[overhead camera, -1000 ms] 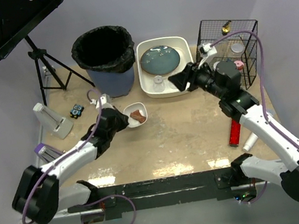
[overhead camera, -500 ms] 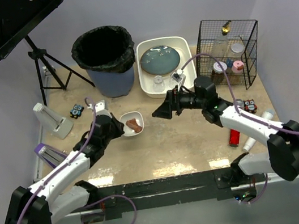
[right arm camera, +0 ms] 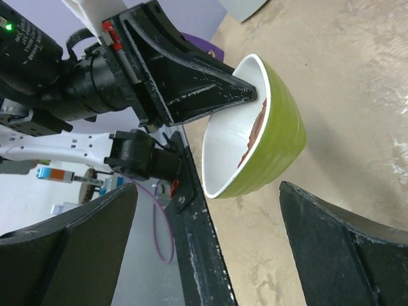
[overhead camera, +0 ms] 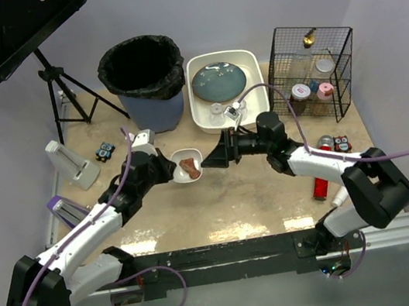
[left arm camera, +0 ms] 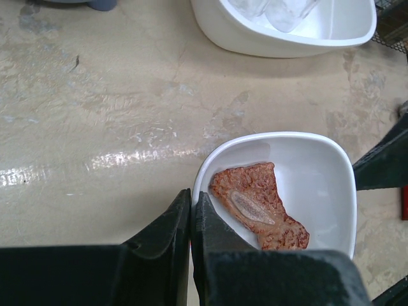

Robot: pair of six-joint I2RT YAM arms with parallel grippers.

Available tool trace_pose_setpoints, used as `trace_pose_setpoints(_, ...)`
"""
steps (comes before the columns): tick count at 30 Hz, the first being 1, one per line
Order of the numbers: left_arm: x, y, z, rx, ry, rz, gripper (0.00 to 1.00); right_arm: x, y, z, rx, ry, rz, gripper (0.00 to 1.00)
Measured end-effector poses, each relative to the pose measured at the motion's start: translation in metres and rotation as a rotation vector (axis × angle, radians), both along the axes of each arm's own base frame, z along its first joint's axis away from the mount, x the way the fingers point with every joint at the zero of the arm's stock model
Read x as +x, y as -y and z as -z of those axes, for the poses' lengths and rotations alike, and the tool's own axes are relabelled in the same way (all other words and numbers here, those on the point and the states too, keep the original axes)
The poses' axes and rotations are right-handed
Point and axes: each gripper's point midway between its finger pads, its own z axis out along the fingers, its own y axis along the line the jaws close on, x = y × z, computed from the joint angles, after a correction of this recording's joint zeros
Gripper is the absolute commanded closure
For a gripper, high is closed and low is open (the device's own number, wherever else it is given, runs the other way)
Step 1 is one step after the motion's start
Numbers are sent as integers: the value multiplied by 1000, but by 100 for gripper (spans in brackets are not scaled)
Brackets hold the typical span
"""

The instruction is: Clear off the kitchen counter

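While the bowl [left arm camera: 312, 185] is clamped at its near rim by the left gripper [left arm camera: 191, 199], the right gripper [overhead camera: 210, 160] is held wide apart, with the bowl straight ahead of it, level with the gap between its fingers. The kitchen counter [overhead camera: 258, 191] is found directly beneath both hands; a piece of meat [left arm camera: 258, 207] is carried inside the bowl.

The kitchen counter [overhead camera: 258, 191] looks stone-like and slightly glossy — the bowl [left arm camera: 319, 185] smooth and shiny, the basket [overhead camera: 343, 67] black wire.
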Motion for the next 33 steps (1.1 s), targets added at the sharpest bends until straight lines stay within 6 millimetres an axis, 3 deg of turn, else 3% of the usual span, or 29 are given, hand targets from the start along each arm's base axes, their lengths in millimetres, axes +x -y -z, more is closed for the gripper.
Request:
trace_pose_setpoints(13,-1,17,-32,-68,68,85,100,-7,-6,0,79,-45,-18,1)
trace_pose_setpoints(27,-7,30,-47,-128,98,162,100,-10,-10,-6,172,-84,-22,2)
trace_pose_setpoints(33,-8,34,-51,-141,107,179,100,-12,-10,-5,211,-110,-24,11)
